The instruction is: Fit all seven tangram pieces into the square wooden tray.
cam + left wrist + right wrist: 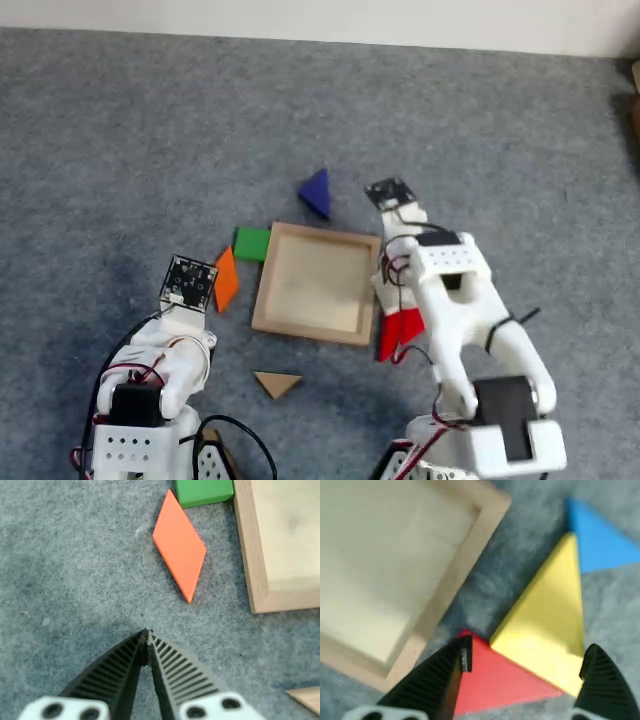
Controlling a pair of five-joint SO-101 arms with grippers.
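Just right of the wooden tray (316, 238), straddling the yellow triangle (545, 625) with the right gripper (530, 652) spread wide, red triangle (495, 680) alongside. Looking light, stiff, slick: probably pinching across 2 flat edges. Lower left, holding the left gripper (147, 640) closed, empty, near the orange parallelogram (179, 545).

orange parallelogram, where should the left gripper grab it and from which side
Come from straight above and pinch the orange parallelogram across its two long parallel edges, mid-length. It lies flat on the carpet, and one tip sits by the green piece, so the middle is freest. The left gripper is shut; open it first.
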